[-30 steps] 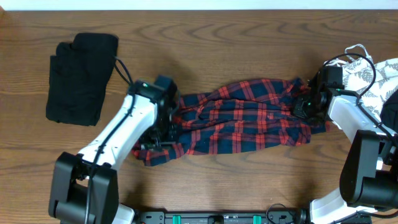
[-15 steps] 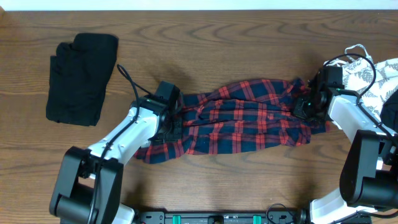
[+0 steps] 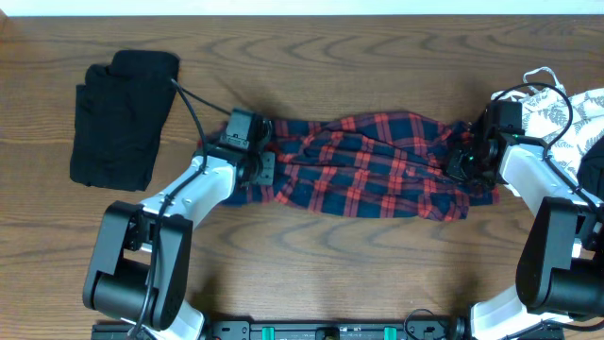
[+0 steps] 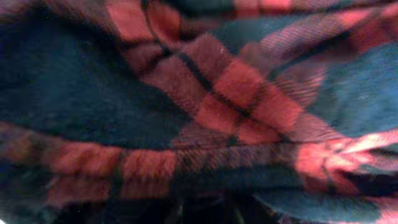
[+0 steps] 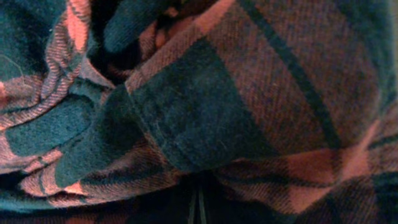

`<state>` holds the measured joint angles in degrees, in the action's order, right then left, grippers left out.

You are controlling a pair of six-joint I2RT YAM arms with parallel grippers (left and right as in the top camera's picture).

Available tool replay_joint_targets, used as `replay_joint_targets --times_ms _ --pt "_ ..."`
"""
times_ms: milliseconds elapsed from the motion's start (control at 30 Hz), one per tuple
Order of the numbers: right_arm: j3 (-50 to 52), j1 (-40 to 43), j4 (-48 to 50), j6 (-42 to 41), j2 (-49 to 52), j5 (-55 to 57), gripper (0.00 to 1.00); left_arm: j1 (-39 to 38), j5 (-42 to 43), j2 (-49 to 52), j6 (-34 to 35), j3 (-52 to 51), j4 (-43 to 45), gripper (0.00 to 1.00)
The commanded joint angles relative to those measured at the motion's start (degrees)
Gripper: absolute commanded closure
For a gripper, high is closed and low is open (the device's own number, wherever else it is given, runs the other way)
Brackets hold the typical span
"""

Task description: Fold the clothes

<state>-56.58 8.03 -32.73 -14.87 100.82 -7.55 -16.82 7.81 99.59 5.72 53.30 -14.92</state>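
The red-and-navy plaid shirt (image 3: 363, 179) lies bunched in a long band across the middle of the table. My left gripper (image 3: 267, 168) is at its left end, shut on a fold of the cloth. My right gripper (image 3: 461, 161) is shut on the shirt's right end. Plaid fabric (image 4: 205, 106) fills the left wrist view and hides the fingers. In the right wrist view plaid cloth (image 5: 205, 106) bunches into the nearly shut jaws at the bottom edge. A folded black garment (image 3: 123, 118) lies at the far left. A white leaf-print garment (image 3: 557, 109) sits at the right edge.
Bare wooden table (image 3: 359, 66) lies behind and in front of the shirt. The right arm's cable (image 3: 514, 90) loops over the leaf-print garment. Both arm bases stand at the near edge.
My left gripper has moved away from the near edge, drawing the shirt's lower-left corner up with it. The shirt now lies in a narrower, straighter band. The right gripper has stayed put.
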Motion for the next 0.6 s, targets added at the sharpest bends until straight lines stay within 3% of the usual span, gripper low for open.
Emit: replay_joint_targets --times_ms 0,467,567 --pt "1.51 0.59 -0.68 -0.98 2.27 1.27 0.97 0.96 -2.34 0.72 -3.80 1.44 3.41 0.79" --pt "1.51 0.59 7.61 -0.70 2.27 0.98 0.91 1.01 -5.95 -0.07 -3.80 1.44 5.25 0.81" --pt "1.51 0.59 7.98 0.24 2.27 0.96 0.91 1.01 -5.92 -2.64 -3.78 1.49 4.85 0.71"
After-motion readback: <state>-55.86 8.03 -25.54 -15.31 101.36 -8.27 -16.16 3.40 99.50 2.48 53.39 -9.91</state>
